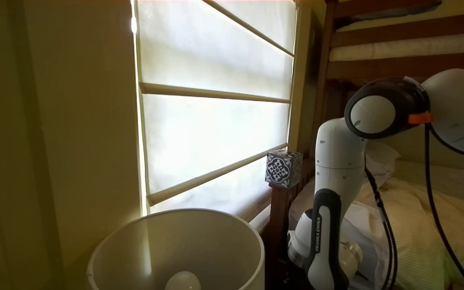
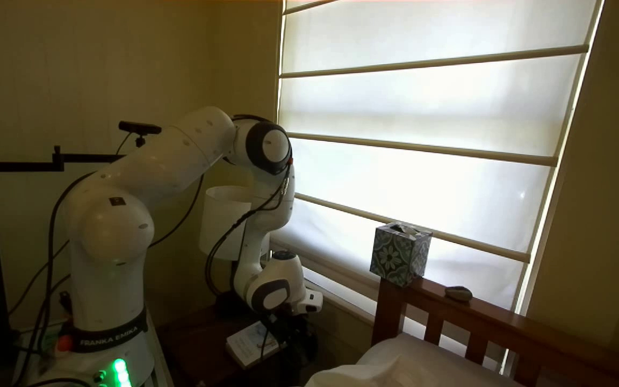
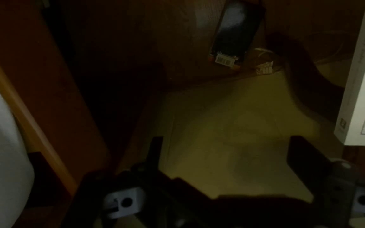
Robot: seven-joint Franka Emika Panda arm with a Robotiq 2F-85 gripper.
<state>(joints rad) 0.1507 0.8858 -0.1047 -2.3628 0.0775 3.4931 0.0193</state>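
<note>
The book (image 3: 363,82) lies at two o'clock from the spread, empty gripper (image 3: 226,142) in the wrist view; apparent positioning calls for alignment.

I log my gripper (image 3: 226,142) as matt, book (image 2: 253,344) smooth paper, bed rail (image 2: 524,333) smooth wood, bedding (image 1: 413,225) matt cloth.

Patterned tissue box (image 2: 401,256) sits on a bed post (image 2: 388,313); small stone-like object (image 2: 458,293) nearby on the bed rail (image 2: 535,332). Backlit pale blind (image 1: 216,137) in both exterior views. Lampshade (image 1: 183,241) open at top, bulb (image 1: 183,281) inside. Rumpled bedding (image 1: 409,225) below upper bunk (image 1: 409,30). Wrist view: dark flat object (image 3: 238,30) with barcode label (image 3: 225,59), pale tag (image 3: 265,68) just beside.
</note>
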